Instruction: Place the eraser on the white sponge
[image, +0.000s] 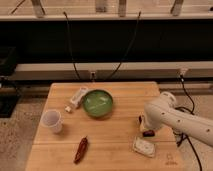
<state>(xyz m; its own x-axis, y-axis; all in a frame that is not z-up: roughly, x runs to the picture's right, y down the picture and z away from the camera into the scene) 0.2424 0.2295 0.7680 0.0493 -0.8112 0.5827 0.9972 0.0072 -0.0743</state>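
The white sponge (144, 147) lies flat near the table's front right corner. My gripper (146, 130) hangs at the end of the white arm (170, 116), which reaches in from the right. It sits just above and behind the sponge. A small dark piece (148, 133) shows at the gripper's tip. I cannot tell whether this is the eraser or part of the gripper.
On the wooden table (120, 90) a green bowl (97, 103) stands mid-table. A long narrow white block (78, 96) and a small white bit (67, 108) lie left of the bowl. A white cup (52, 121) stands at the left and a red-brown pepper (81, 149) at the front. Cables hang behind.
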